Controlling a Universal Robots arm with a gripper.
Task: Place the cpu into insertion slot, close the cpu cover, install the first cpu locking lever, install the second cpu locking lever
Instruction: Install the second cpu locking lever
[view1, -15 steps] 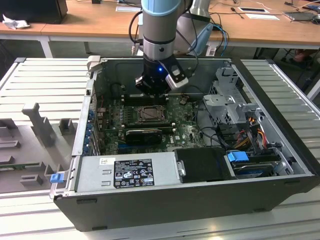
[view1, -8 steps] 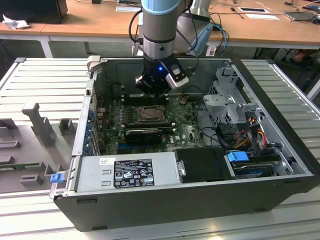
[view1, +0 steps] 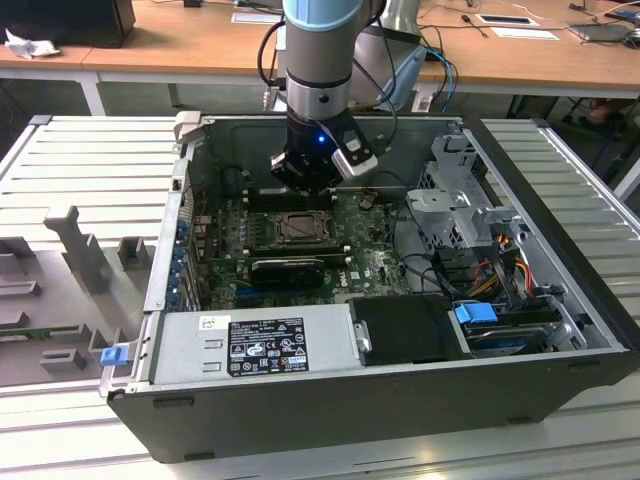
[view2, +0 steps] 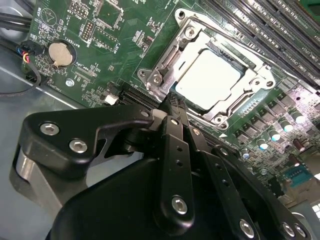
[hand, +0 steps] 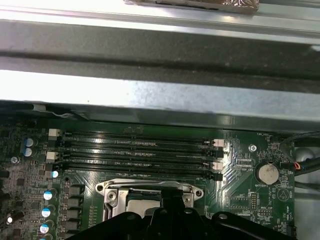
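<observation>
1. The cpu (view2: 210, 80) lies flat in the insertion slot (view2: 165, 75), its pale metal top showing through the cut-out of the cpu cover (view2: 182, 30), which looks lowered around it.
2. The hand (view2: 172, 102) has its fingers drawn together to a narrow tip with nothing between them, poised at the socket's edge in the second wrist view; in the exterior view the hand (view1: 300, 180) hangs just above the socket inside the open computer case (view1: 560, 300).
3. Handling, as a judgement: the chip is light, stiff and smooth, and the contact field beneath it is fragile, so it should be touched only by its outer edges, never pressed on top.
4. The cover is thin stiff sheet metal, best pushed at its free edge.
5. The locking levers (view2: 280, 65) are springy wire, best taken at their bent ends.
6. Counts: one chip, one socket, one cover, more than four black memory slots (hand: 135, 150), one coin cell (hand: 266, 173).
</observation>
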